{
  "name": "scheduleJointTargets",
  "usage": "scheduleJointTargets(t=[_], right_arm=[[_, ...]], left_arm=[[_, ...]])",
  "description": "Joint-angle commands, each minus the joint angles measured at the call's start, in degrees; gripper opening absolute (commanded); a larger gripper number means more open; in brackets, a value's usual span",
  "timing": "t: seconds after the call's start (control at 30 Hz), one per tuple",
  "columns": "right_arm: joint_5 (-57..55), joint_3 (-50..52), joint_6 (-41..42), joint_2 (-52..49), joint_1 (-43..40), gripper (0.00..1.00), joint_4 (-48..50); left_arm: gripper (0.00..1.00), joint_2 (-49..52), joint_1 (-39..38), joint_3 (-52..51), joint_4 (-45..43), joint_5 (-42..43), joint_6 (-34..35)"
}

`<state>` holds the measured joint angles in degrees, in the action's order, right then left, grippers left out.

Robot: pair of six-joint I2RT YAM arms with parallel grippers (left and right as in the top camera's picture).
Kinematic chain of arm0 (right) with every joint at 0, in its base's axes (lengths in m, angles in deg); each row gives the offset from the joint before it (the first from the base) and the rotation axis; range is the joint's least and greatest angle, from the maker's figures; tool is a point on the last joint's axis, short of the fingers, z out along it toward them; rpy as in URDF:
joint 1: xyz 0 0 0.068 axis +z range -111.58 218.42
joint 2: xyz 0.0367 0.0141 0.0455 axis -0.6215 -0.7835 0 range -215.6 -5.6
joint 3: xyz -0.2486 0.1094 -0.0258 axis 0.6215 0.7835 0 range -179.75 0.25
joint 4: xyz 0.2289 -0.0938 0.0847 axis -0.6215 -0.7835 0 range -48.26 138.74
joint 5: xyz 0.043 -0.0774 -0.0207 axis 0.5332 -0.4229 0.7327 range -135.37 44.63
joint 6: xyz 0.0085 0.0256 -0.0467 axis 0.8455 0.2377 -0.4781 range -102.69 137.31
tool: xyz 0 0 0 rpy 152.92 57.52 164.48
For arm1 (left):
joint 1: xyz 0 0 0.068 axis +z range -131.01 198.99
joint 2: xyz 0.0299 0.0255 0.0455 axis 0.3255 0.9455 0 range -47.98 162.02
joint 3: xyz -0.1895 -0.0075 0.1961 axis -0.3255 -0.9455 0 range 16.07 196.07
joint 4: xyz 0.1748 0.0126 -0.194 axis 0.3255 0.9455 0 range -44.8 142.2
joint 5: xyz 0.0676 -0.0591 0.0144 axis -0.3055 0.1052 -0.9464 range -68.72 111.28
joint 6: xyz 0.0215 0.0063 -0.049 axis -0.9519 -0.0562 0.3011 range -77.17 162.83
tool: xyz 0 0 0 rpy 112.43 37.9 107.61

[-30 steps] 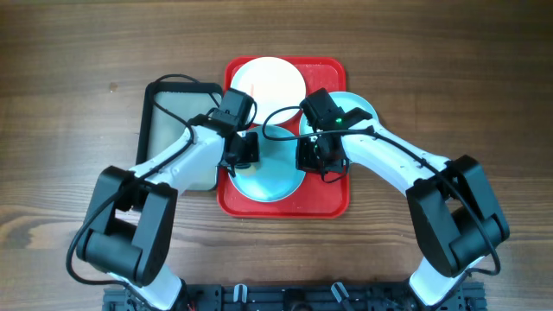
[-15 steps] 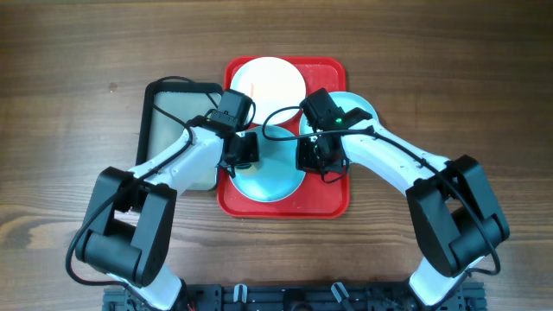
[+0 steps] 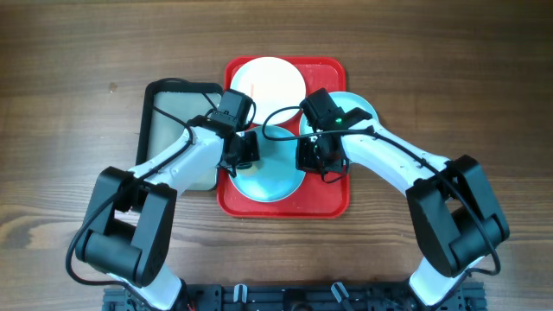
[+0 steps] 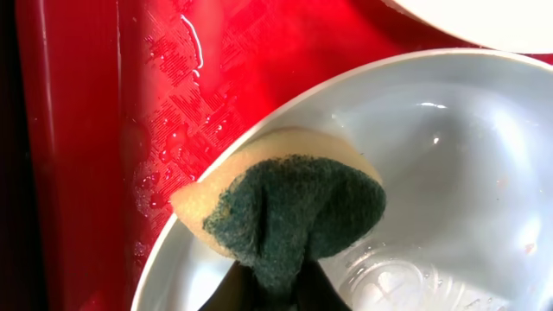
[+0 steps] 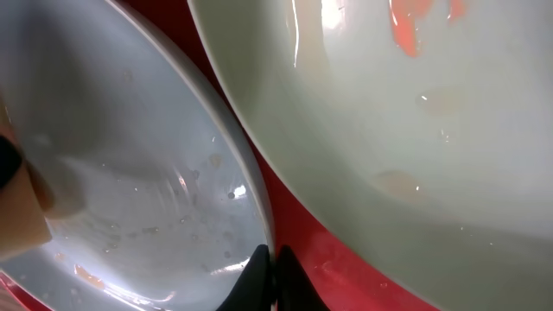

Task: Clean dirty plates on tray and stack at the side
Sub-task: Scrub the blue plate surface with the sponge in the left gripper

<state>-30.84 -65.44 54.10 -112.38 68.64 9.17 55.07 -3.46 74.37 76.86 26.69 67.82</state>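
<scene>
Glossy red plastic tray on the wood-grain counter carries 3 round shallow plates: white plate, wet centre turquoise plate, right turquoise plate. Left claw pinches a folded yellow-green sponge against the centre turquoise plate; right claw is clamped on its rim.

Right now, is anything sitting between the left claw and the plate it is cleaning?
Only the sponge: the left claw pinches it, and it rests on the turquoise plate at its rim. Nothing else visible intervenes.
</scene>
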Motion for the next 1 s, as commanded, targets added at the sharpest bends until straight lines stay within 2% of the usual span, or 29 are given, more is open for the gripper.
scheduleJointTargets(t=[0.0,0.07,0.1,0.13,0.17,0.73,0.9,0.93,0.97], right_arm=[[0.5,0.6,-0.8,-1.0,-0.1,0.04,0.2],[0.5,0.6,-0.8,-1.0,-0.1,0.04,0.2],[0.5,0.6,-0.8,-1.0,-0.1,0.04,0.2],[0.5,0.6,-0.8,-1.0,-0.1,0.04,0.2],[0.5,0.6,-0.8,-1.0,-0.1,0.04,0.2],[0.5,0.6,-0.8,-1.0,-0.1,0.04,0.3],[0.5,0.6,-0.8,-1.0,-0.1,0.04,0.3],[0.5,0.6,-0.8,-1.0,-0.1,0.04,0.3],[0.5,0.6,-0.8,-1.0,-0.1,0.04,0.3]], left_arm=[[0.16,1.1,-0.4,-2.7,2.0,-1.5,0.7],[0.17,0.1,-0.4,-2.7,2.0,-1.4,0.7],[0.13,0.0,-0.4,-2.7,2.0,-1.5,0.7],[0.05,-0.1,-0.4,-2.7,2.0,-1.4,0.7],[0.04,-0.2,-0.4,-2.7,2.0,-1.5,0.7],[0.04,-1.1,-1.2,-2.8,4.3,-5.6,0.7],[0.04,-1.0,-3.3,-2.8,4.5,-9.3,0.7],[0.1,-1.0,-3.7,-2.8,4.4,-10.1,0.7],[0.25,-1.0,-4.3,-2.8,4.2,-10.9,0.8]])
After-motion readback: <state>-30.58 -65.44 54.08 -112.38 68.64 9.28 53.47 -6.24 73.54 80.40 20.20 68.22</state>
